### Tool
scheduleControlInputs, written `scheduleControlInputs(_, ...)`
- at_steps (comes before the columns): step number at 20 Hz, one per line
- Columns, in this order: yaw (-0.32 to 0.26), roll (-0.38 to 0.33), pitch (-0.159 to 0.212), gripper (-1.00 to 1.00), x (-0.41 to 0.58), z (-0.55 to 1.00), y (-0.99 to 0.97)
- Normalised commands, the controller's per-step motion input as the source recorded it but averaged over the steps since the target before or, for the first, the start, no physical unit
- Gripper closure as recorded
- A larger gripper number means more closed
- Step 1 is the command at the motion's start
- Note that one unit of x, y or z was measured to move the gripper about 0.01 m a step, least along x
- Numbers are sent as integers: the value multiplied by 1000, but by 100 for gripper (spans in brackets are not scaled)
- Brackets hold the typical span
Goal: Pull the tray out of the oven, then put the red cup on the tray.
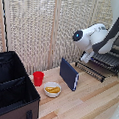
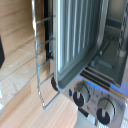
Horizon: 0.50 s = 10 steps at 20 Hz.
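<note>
A white-and-black Franka arm leans over the small boxy countertop toaster oven (image 1: 111, 58) at the exterior view's right, where the flat dark wire tray of thin parallel bars (image 1: 92, 70) juts forward from the oven's open front, partly drawn out above the pale wooden tabletop (image 1: 88, 104). The wrist view looks along the tray's thin chrome-bright outer rail (image 2: 39, 60) and the ribbed grey tray surface beside it, with two round silver control knobs (image 2: 82, 94) below. The gripper itself is hidden in both views, so whether its jaws are parted or closed cannot be told. The tray looks light, stiff and slick; the front rail seems the likeliest place to hook or pinch. The small bright red plastic cup (image 1: 38, 78) stands well apart on the table, near the white bowl of yellow food (image 1: 52, 89); it appears light and rigid, best taken at the rim.
</note>
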Motion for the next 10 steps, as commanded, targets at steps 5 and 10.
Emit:
scheduleControlInputs(5, -192, 177, -62, -100, 169, 311, 267)
scheduleControlInputs(10, -169, 220, -37, -100, 202, 290, 334)
